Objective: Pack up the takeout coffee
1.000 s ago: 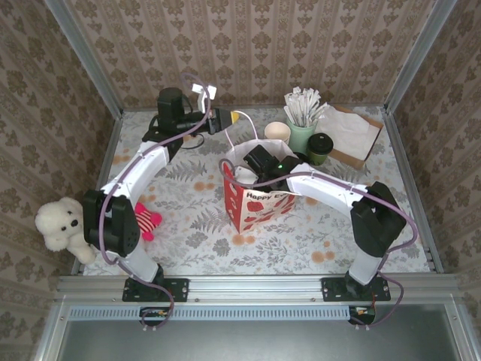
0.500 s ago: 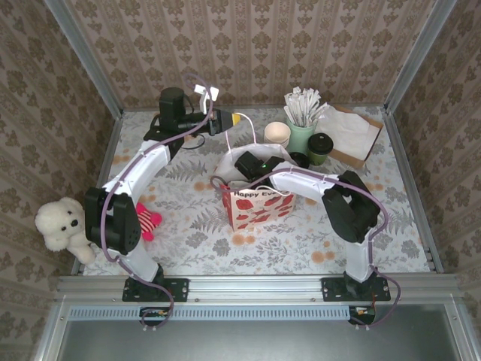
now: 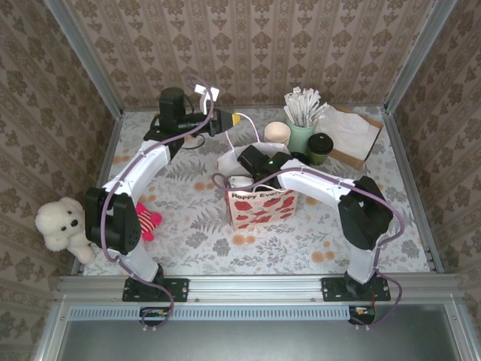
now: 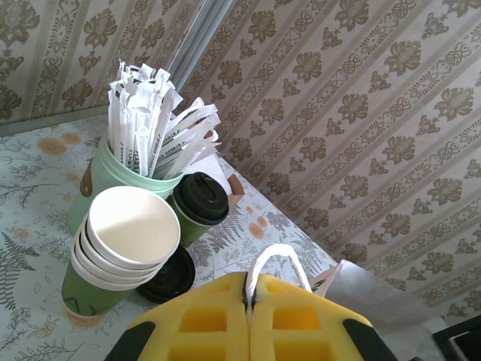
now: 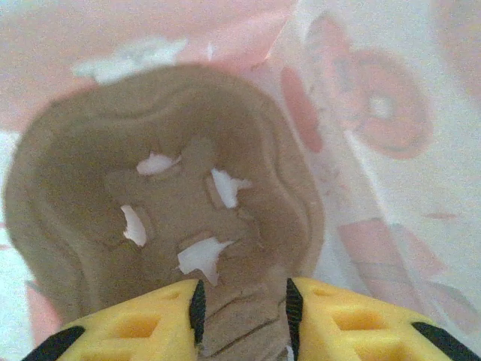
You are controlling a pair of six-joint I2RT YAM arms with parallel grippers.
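Coffee, the small dark green paper cup with a black lid (image 3: 321,147), stands on the floral tabletop (image 3: 188,226) beside the mint-green cup of white stirrers (image 3: 301,129), near the stack of cream paper cups (image 3: 276,133) (upright, lid on). Left fingers (image 4: 218,323) are closed on the white handle (image 4: 277,248) of the red-and-white gift bag (image 3: 261,209). Right fingers (image 5: 143,327), inside it, straddle a brown moulded-pulp tray (image 5: 150,188); whether they clamp it I cannot tell.

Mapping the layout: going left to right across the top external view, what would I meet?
White plush bear, pink striped toy, red-and-white paper gift bag, black-lidded dark green paper cup, white napkins.
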